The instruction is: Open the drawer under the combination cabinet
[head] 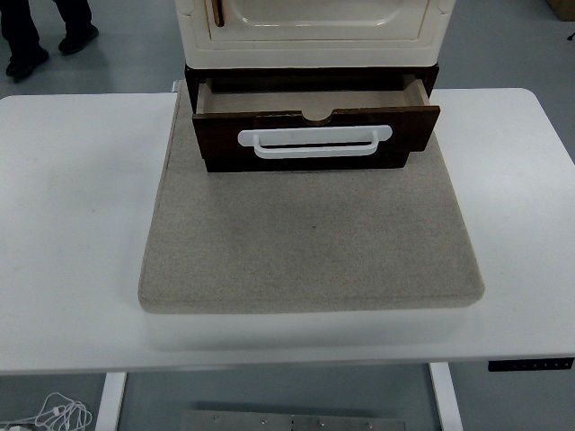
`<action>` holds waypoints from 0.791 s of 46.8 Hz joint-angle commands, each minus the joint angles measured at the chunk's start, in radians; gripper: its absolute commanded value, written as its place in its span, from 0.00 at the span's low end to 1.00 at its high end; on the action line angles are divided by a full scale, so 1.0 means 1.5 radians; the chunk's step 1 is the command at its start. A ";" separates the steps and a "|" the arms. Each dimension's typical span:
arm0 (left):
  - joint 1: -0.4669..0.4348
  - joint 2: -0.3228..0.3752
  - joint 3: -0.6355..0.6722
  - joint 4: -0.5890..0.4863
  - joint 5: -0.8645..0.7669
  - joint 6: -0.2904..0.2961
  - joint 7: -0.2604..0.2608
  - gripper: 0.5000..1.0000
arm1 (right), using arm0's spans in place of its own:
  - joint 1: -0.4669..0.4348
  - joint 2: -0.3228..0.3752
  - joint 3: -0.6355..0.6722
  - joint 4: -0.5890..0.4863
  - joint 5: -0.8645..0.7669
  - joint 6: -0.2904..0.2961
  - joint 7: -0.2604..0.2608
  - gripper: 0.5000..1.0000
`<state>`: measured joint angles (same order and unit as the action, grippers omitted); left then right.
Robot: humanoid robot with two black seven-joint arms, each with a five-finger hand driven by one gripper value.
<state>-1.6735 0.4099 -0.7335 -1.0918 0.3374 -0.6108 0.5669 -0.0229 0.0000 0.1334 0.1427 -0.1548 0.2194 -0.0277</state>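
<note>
A cream combination cabinet (314,27) stands at the back of a grey felt mat (310,233). Beneath it a dark brown drawer (314,135) is pulled partway out toward me, its inside showing as a shallow tan tray. A white bar handle (314,142) runs across the drawer's front. Neither of my hands shows in the head view.
The mat lies in the middle of the white table (72,206). A person's legs and shoes (45,31) show at the top left, beyond the table. Cables (54,415) lie on the floor at the bottom left.
</note>
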 commanded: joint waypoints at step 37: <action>0.010 0.108 -0.103 0.393 -0.001 0.298 -0.366 1.00 | 0.000 0.000 0.000 0.000 0.000 0.000 0.000 0.85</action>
<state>-1.6665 0.5714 -0.9056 -0.5519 0.3367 -0.2063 0.0224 -0.0229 0.0000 0.1335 0.1427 -0.1548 0.2194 -0.0277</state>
